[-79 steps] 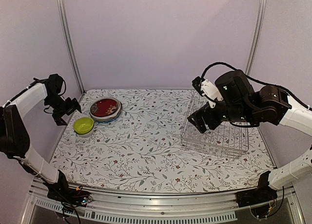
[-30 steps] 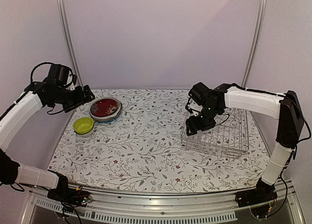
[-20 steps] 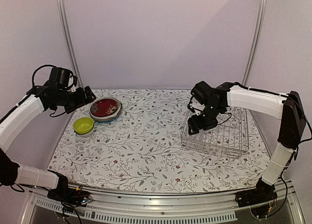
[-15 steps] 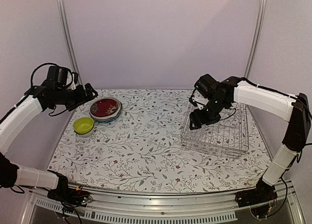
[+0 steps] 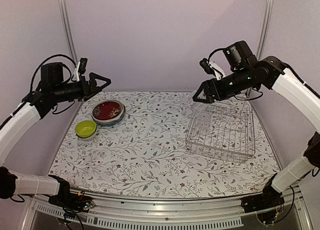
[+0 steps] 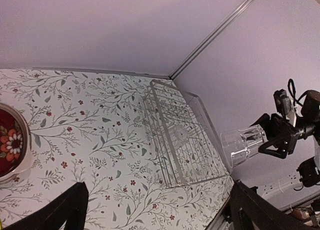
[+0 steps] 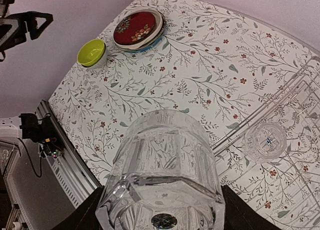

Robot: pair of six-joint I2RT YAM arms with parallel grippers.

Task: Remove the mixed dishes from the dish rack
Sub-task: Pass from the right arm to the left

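the right fingers (image 5: 201, 96) have risen out of the dish rack (image 5: 215, 149) and now hang high over its far left corner, clamped on a clear drinking glass (image 7: 162, 165) that juts out ahead of them. the left fingers (image 5: 105, 80) have climbed too, and stand spread wide apart, holding nothing. two glasses in all: the held one, and a second glass (image 7: 266, 140) lying in the rack below the right fingers. one stack of plates, with the red floral plate (image 5: 107, 110) on top, and one lime-green bowl (image 5: 86, 128) sit on the worktop (image 5: 150, 155) below the left fingers.
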